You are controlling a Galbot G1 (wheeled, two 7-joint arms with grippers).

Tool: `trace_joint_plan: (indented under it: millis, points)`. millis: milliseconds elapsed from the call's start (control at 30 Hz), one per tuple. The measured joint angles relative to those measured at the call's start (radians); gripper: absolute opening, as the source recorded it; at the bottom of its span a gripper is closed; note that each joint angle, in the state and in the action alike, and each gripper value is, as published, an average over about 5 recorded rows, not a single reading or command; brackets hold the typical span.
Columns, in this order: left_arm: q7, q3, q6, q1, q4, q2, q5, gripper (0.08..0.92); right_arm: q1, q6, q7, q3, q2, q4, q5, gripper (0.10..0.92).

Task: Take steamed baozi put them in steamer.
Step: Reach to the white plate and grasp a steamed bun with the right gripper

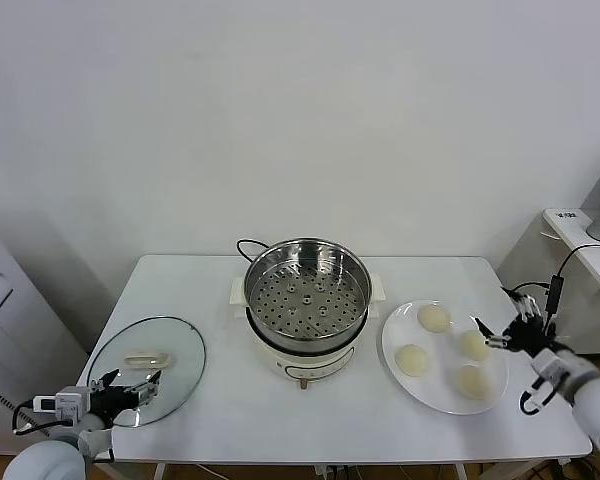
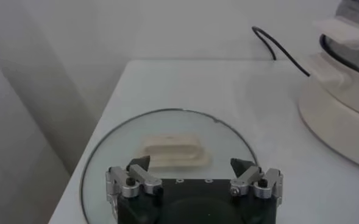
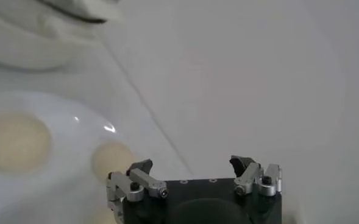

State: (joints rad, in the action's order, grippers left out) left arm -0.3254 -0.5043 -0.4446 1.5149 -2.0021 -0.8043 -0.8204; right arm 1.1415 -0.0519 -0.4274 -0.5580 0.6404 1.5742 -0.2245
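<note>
1. Left gripper (image 1: 130, 385): at the front left corner of the table (image 1: 220, 400), low over the near edge of the glass lid (image 1: 180, 350). In the left wrist view the gripper (image 2: 193, 167) has its fingers (image 2: 139, 170) spread wide, with nothing between them.
2. Glass lid: lies flat on the left part of the table, near the left edge, its cream handle (image 1: 146, 357) on top; the wrist view shows the lid (image 2: 118, 146) and handle (image 2: 173, 151) just ahead of the open fingers.
3. Steamer (image 1: 307, 300): stands at the middle of the table, toward the back edge. The perforated tray (image 1: 305, 300) inside the steel pot is bare. A black cord (image 1: 248, 245) loops behind it.
4. White plate (image 1: 395, 350): lies on the right part of the table, just beside the steamer and reaching toward the front right corner.
5. Buns: all four rest on the plate, none in the steamer: one at the back (image 1: 433, 318), one on the left (image 1: 411, 359), one on the right (image 1: 474, 345), one at the front (image 1: 473, 381).
6. Right gripper (image 1: 505, 335): at the right edge of the table, just beside the plate's right rim, near the right-hand bun. In the right wrist view the gripper (image 3: 194, 167) is spread apart and grips nothing; two buns (image 3: 14, 141) (image 3: 112, 161) show on the plate (image 3: 75, 122) beyond it.
</note>
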Motion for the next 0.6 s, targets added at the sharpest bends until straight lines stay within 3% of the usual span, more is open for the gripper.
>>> trace_joint_plan:
  millis: [600]
  points:
    - [0.008, -0.014, -0.049, -0.005, -0.013, -0.004, 0.006, 0.823, -0.743, -0.096, -0.481, 0.651, -0.053, -0.394, 0.058, 0.823]
